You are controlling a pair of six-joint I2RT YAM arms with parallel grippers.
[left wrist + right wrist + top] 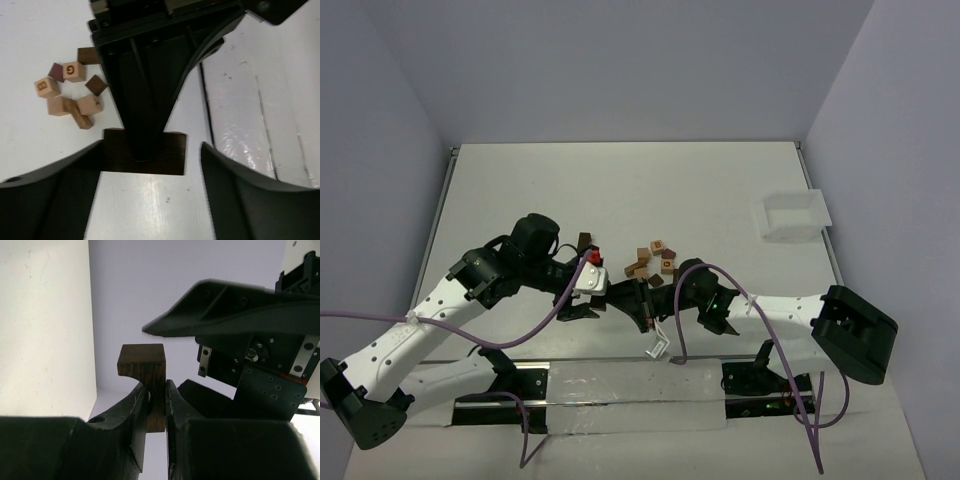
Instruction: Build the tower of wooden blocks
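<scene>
We see the right gripper (156, 390) with its jaws clamped on a dark brown wooden block (141, 362). They grip its lower part, and its top stands clear above the fingers. The left gripper (151, 146) faces it from the opposite side with jaws wide apart, one on each side of that block. The block hangs well above the white counter (620, 190). The other wood blocks (651, 258) lie in a loose cluster on the counter just beyond the two grippers. Among them we can read a tan G cube (74, 71) and a tan B cube (46, 87). A white tray (790, 213) sits well apart, far right.
</scene>
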